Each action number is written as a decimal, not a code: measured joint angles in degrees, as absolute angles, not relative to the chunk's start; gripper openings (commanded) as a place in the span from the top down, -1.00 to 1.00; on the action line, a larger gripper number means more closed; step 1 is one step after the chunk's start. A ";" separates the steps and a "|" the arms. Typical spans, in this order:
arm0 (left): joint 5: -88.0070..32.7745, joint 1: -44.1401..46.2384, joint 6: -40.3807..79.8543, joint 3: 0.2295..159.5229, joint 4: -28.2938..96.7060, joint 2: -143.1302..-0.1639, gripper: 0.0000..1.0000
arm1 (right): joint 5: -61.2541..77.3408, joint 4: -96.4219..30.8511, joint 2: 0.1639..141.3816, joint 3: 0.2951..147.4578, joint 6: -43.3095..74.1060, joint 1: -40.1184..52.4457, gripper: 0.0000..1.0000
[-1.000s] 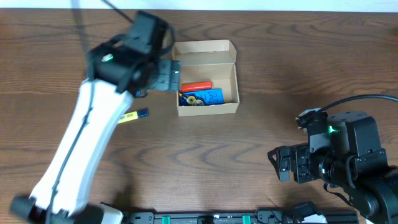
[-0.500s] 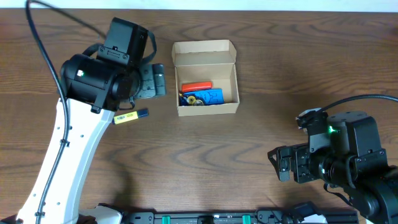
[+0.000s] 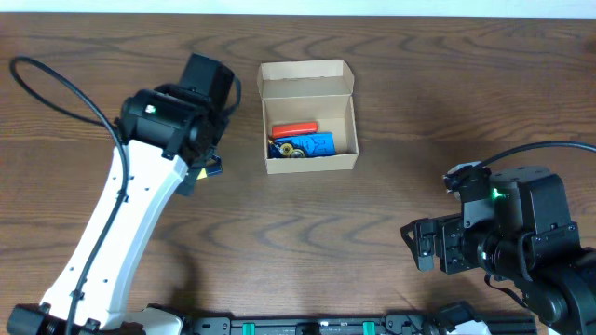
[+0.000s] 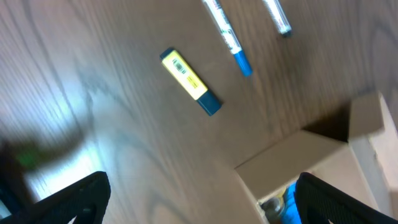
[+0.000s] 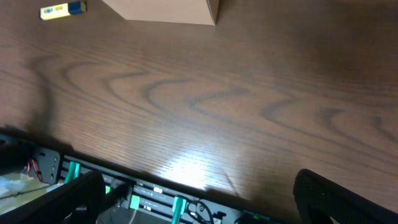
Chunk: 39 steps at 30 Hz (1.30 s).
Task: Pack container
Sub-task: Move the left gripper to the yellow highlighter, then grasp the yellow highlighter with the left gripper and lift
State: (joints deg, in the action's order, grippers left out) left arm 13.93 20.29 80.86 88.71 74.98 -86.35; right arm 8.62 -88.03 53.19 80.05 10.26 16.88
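The container [image 3: 308, 116], a small tan cardboard box, stands open with its flap lid up at the back. In it lie an orange item [image 3: 294, 128], a blue item [image 3: 314, 142] and small dark and yellow bits. The box's corner shows in the left wrist view [image 4: 323, 155]. My left gripper [image 4: 202, 180] is open and empty, above the table just left of the box. A yellow highlighter with a blue cap [image 4: 189, 82] lies beyond it. My right gripper [image 5: 199, 177] is open and empty at the front right [image 3: 424, 244].
Two pens [image 4: 227, 34] [image 4: 275, 15] lie on the table beyond the highlighter; the left arm [image 3: 140, 195] hides them in the overhead view. The highlighter's cap end peeks out under that arm [image 3: 212, 169]. A dark rail [image 5: 155, 202] runs along the table's front edge.
My left gripper has drawn back from the box's left wall, moving left and turning to point down over the table near the highlighter. The right arm has not moved.
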 measured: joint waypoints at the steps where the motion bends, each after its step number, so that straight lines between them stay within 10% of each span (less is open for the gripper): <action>1: 13.85 20.29 84.20 86.30 72.18 -86.37 -0.91 | 8.62 -88.05 53.19 80.05 10.26 16.88 -0.98; 39: 1.65 7.68 90.98 72.75 47.48 -109.80 -0.99 | 8.62 -88.05 53.19 80.07 10.26 16.88 -0.99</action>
State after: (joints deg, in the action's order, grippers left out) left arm 1.65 7.68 90.98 72.75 47.48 -109.80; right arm 8.62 -88.05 53.19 80.07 10.26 16.88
